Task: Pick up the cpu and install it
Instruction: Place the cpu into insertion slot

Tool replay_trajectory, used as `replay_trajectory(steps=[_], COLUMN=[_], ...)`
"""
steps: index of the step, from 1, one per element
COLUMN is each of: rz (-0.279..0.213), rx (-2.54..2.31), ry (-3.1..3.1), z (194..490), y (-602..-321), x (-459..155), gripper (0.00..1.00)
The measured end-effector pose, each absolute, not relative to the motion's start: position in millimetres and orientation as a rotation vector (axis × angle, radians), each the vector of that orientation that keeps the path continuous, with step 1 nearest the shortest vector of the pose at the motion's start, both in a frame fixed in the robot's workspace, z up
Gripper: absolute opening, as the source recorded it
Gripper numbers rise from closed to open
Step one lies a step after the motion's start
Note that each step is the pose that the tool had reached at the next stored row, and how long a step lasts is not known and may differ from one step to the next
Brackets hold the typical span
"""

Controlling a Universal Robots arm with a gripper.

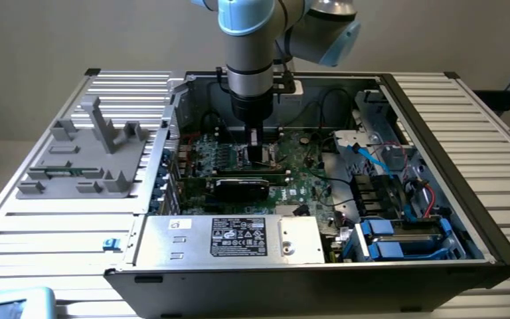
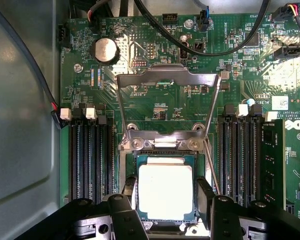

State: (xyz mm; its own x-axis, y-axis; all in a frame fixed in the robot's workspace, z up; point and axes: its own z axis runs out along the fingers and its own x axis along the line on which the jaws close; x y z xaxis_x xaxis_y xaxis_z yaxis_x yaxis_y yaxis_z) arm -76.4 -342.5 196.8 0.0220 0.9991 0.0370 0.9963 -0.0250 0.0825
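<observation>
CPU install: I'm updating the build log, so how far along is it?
Looks done: the small square silver-topped cpu lies inside the dark metal-framed socket. In hand: the black gripper hangs right over the chip; whether it grips it is unclear. Left: the silver hinged load frame stands flipped open, not yet clamped down.

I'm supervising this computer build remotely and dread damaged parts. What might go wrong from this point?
1. The cpu lies in the socket with the metal frame raised, so nothing clamps it. A nudge from the gripper straddling it might shift it out of place.
2. The raised frame stands close to the gripper, so a tilted move might catch it.
3. Black cables cross the board nearby and might snag.
</observation>
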Motion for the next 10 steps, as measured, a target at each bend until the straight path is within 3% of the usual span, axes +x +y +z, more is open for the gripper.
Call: replay_trajectory(steps=[2, 3, 10], rz=[0.131, 0.131, 0.131], rx=[2.222, 2.222, 2.222], ry=[2.17, 2.17, 2.17], z=[197, 197, 208], y=[-342, -342, -342], x=[-76, -76, -76], gripper=[0.57, 0.64, 0.64])
